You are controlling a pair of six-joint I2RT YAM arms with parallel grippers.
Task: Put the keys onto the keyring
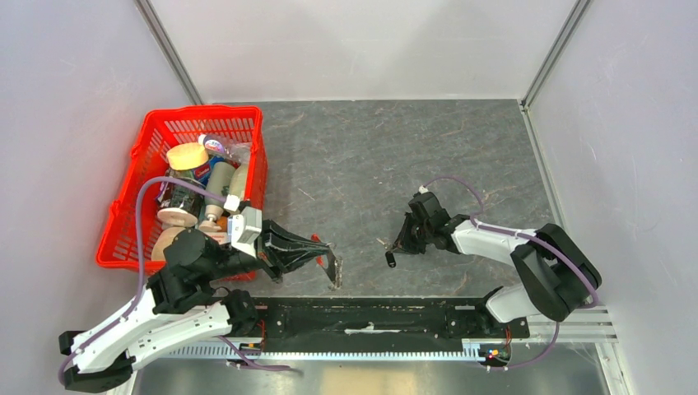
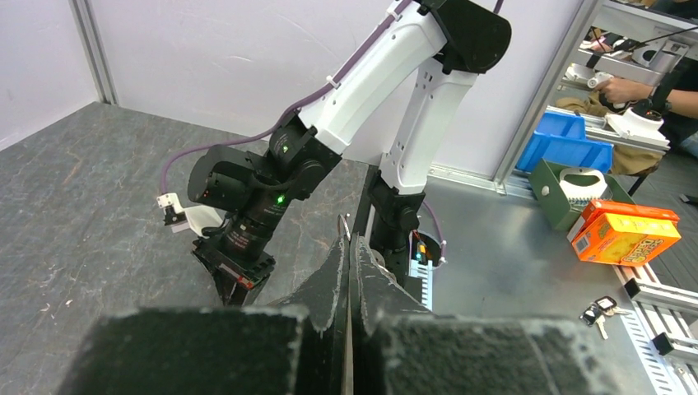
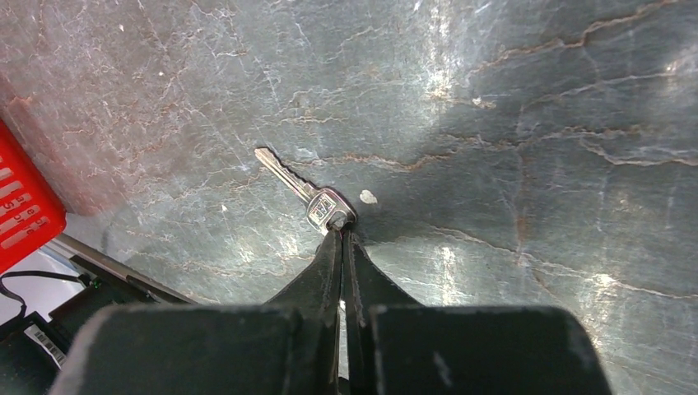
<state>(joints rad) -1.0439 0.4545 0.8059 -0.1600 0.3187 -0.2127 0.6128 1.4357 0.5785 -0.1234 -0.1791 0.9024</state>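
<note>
Right wrist view: tiny silver key [image 3: 306, 191] flat on table [image 3: 535, 123], tip toward ten o'clock, head nipped by tight-shut right gripper [image 3: 342, 239]. Likely light, stiff, slippery; best held by flat head. Left gripper [image 1: 323, 258] clamped on keyring [image 1: 335, 272], eight o'clock of key.

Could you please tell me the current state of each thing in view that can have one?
left claw, shut on the keyring.
keyring, clamped at the left claw's tip.
right claw, shut on the head of the keys.
keys, lying on the table, not on the keyring.
red basket, upright, full of items.
</note>
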